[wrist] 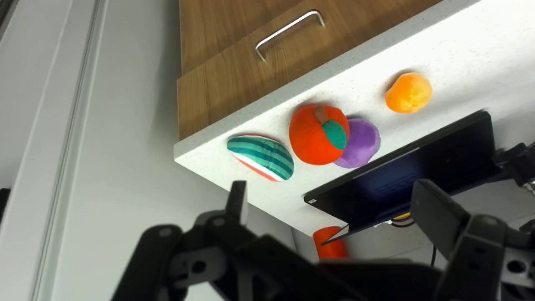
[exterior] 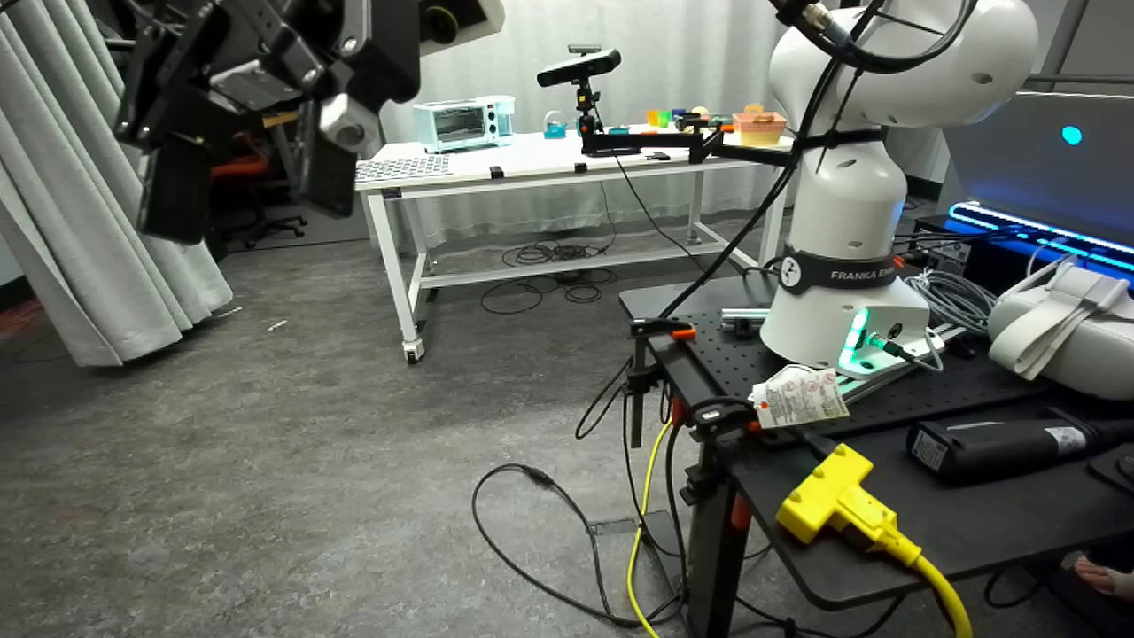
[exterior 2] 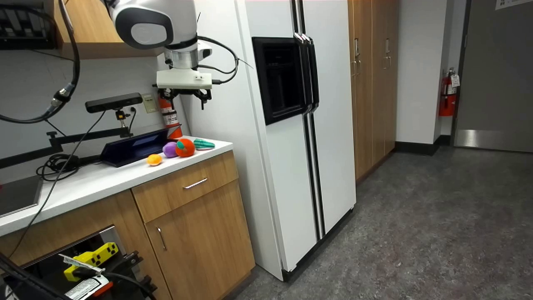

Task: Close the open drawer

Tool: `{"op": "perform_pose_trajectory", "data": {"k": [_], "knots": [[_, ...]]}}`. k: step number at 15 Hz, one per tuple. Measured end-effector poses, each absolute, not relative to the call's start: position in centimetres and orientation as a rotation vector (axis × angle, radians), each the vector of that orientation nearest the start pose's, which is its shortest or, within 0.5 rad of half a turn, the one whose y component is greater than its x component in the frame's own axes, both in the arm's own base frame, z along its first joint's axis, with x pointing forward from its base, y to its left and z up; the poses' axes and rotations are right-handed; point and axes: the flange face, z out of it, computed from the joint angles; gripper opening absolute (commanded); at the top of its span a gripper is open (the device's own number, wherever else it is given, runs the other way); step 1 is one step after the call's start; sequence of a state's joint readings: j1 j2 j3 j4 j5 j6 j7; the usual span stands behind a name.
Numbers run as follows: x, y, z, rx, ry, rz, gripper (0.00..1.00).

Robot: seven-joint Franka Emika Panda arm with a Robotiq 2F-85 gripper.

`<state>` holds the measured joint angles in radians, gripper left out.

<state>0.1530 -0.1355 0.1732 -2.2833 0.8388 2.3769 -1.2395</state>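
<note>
A wooden drawer front (exterior 2: 191, 183) with a silver bar handle sits under the white countertop in an exterior view. It looks flush with the cabinet around it. In the wrist view the drawer front (wrist: 238, 79) shows at the top, with its handle (wrist: 288, 31). The drawer's white inside is not visible. My gripper (wrist: 330, 184) is open, with nothing between its wide-apart fingers. It is above the counter's end, apart from the drawer and handle. In both exterior views the gripper is high up (exterior: 252, 190) (exterior 2: 183, 100).
Soft toys lie on the countertop (exterior 2: 120, 179): a red one (wrist: 315, 138), a purple one (wrist: 361, 144), an orange one (wrist: 408, 93) and a watermelon slice (wrist: 263, 156). A dark panel (wrist: 388, 171) stands behind them. A refrigerator (exterior 2: 287, 166) adjoins the counter.
</note>
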Motion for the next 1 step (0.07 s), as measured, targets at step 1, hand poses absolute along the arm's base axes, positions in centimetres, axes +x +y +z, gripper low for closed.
{"op": "perform_pose_trajectory", "data": {"k": [1], "knots": [[48.77,17.5,43.44,-2.286,-1.265,-0.633,1.0]]}}
